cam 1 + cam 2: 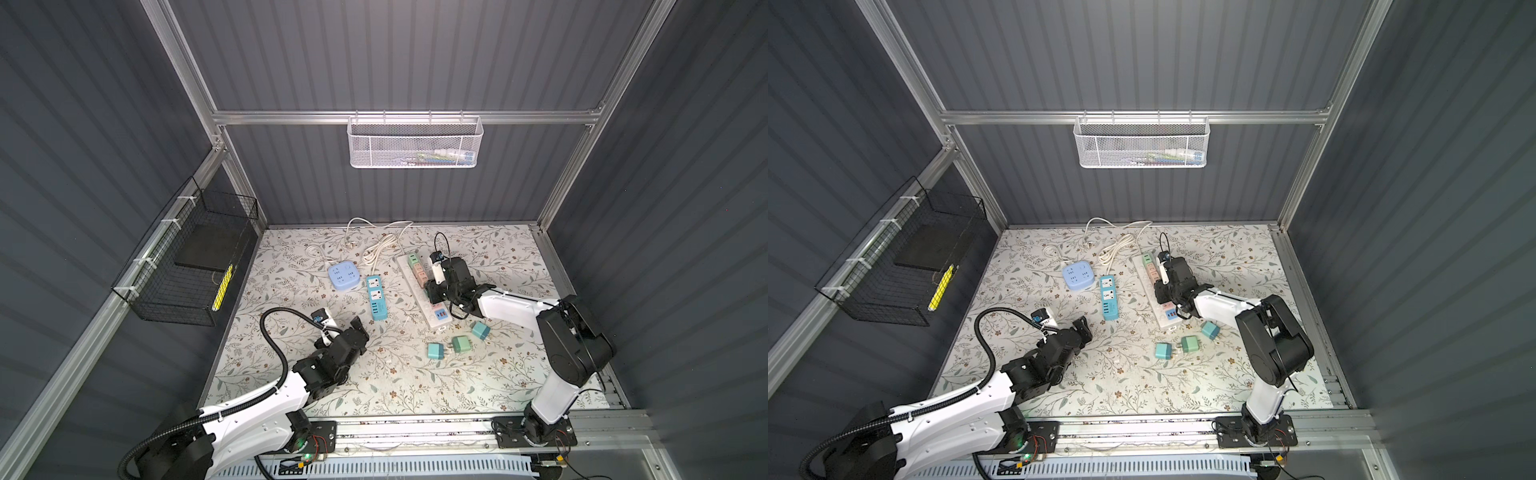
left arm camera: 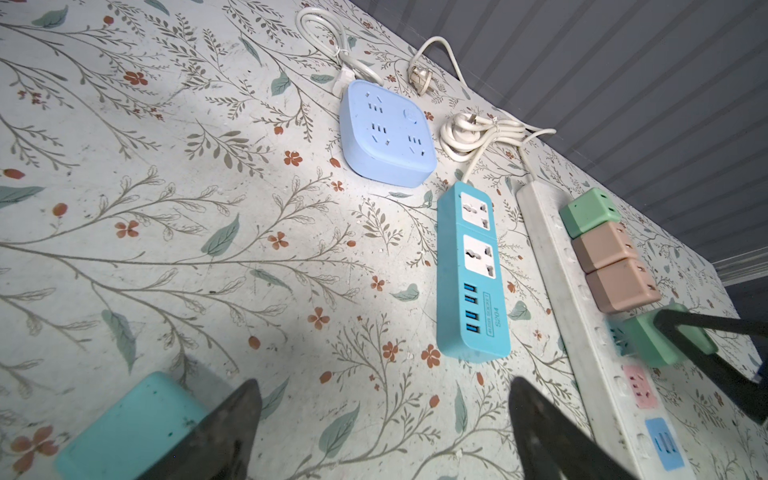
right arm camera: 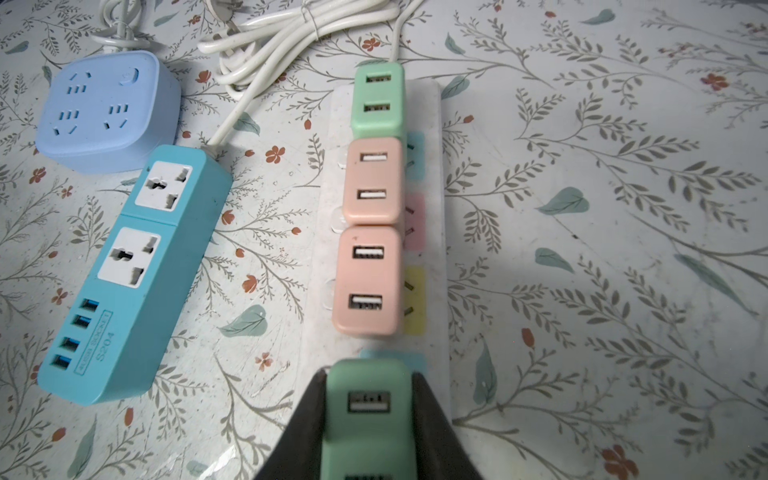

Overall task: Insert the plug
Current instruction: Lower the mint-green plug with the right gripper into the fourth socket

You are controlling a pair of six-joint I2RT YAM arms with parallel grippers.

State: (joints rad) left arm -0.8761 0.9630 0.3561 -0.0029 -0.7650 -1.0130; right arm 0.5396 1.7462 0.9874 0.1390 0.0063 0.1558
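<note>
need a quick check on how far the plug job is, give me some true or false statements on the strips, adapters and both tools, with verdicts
1. The right tool is shut on a green adapter. True.
2. Three plugged adapters sit in a row in the white power strip. True.
3. The left tool grips a plug. False: its jaws stand open with nothing between them.
4. The teal power strip has an adapter plugged in. False: both of its sockets are free.
5. Four loose adapters lie on the table. True.
</note>
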